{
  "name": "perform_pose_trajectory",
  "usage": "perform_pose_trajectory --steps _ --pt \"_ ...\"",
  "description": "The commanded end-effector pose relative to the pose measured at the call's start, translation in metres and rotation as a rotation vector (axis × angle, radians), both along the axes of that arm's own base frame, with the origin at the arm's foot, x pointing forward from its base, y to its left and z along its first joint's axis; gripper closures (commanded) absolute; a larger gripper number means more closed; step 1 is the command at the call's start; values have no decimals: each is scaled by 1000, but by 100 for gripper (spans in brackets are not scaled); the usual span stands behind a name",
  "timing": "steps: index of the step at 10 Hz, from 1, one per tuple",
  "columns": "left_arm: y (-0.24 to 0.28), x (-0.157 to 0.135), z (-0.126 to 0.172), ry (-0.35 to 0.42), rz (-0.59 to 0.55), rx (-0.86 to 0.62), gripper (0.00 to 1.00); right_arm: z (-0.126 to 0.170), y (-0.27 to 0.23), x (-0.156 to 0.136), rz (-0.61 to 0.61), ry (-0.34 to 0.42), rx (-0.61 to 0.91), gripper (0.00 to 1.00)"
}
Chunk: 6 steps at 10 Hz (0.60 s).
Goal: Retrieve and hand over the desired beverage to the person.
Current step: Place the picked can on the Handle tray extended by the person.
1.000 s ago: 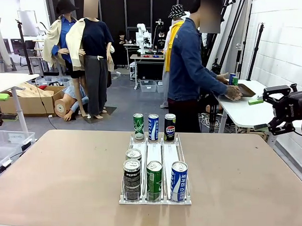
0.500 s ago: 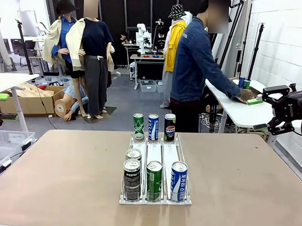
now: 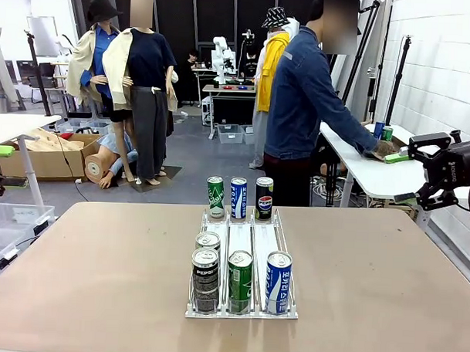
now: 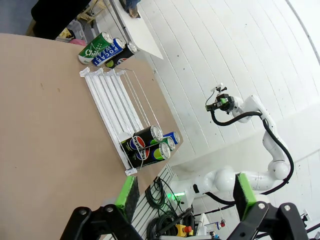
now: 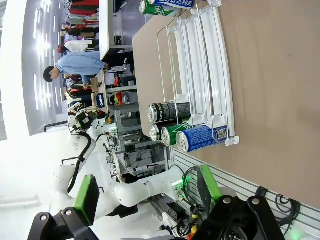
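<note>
Rack (image 3: pixel 242 306) of clear plastic mid-table (image 3: pixel 100 279), three lanes; at near end Pepsi can (image 3: pixel 205 279), green can (image 3: pixel 240 281), blue can (image 3: pixel 278 282), a fourth can (image 3: pixel 208 242) just behind the Pepsi; at far end three upright cans (image 3: pixel 238 198) beside one another. Person (image 3: pixel 303 109) beyond the far edge, turned to a side table (image 3: pixel 366 173), hands on it. Left gripper (image 4: pixel 182 200) jaws wide, empty, above table; right gripper (image 5: pixel 145 192) jaws wide, empty, raised at right.
</note>
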<state>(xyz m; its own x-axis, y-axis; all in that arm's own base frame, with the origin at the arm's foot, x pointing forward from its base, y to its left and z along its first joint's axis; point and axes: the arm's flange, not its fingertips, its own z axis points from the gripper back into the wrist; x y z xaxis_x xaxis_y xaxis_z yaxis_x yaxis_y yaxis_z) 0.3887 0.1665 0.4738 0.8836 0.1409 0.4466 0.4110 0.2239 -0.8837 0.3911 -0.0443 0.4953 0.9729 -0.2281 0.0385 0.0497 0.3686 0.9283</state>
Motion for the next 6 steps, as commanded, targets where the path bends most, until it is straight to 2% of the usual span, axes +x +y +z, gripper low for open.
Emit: perform_pose_trajectory --steps 1,6 --pt "1 -2 2 -7 1 -3 0 2 1 0 -1 8 -10 0" --pt "1 -2 2 -7 1 -3 0 2 1 0 -1 8 -10 0"
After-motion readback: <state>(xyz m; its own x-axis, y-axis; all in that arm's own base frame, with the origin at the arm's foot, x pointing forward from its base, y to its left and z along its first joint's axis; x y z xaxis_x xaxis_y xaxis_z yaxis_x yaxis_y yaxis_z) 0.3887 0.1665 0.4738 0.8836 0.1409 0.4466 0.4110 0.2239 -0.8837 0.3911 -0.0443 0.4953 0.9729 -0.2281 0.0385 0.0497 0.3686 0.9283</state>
